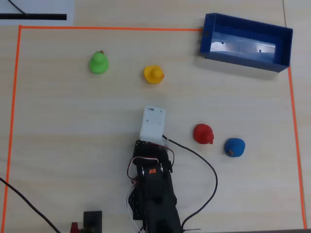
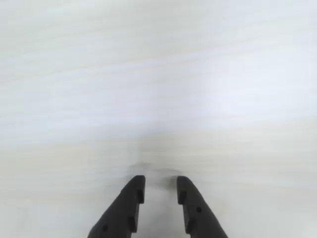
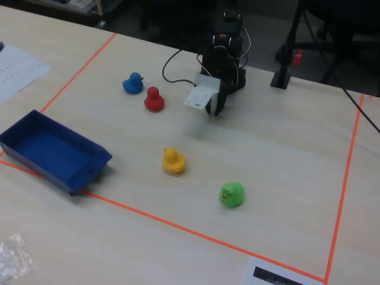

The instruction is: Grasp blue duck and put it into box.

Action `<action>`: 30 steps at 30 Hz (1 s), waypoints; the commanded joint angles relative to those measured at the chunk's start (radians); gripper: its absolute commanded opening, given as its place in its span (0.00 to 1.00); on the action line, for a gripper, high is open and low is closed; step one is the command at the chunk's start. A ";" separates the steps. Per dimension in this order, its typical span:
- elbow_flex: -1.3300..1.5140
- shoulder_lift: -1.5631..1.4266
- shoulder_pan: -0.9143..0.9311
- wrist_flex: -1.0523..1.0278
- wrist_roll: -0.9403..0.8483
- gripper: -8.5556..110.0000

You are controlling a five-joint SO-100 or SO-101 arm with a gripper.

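Jaws [image 2: 160, 187] narrow, empty, over bare tabletop [image 2: 158, 99]. Blue duck [image 1: 234, 147] right of arm in overhead view, touching nothing, red duck [image 1: 203, 134] near. Box [image 1: 245, 42] far right. Swing right, widen, avoid red.

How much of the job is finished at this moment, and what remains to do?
Nothing looks done yet. The blue duck sits on the table beside the red duck, far from the box, which holds nothing. The end effector is slightly open and empty, with only bare table below it in the wrist view. Left: reach the blue duck, grasp it, carry it to the box and release it.
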State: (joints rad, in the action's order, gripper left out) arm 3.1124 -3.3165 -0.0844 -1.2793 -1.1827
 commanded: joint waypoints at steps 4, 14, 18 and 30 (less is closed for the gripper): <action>-0.002 0.006 0.009 -0.021 0.012 0.07; -0.002 0.006 0.011 -0.017 0.035 0.07; -0.017 0.006 0.052 0.006 0.026 0.07; -0.614 0.428 0.225 -0.006 -0.046 0.08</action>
State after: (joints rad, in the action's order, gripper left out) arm 2.7213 -2.9989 0.0936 -1.2916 -1.2134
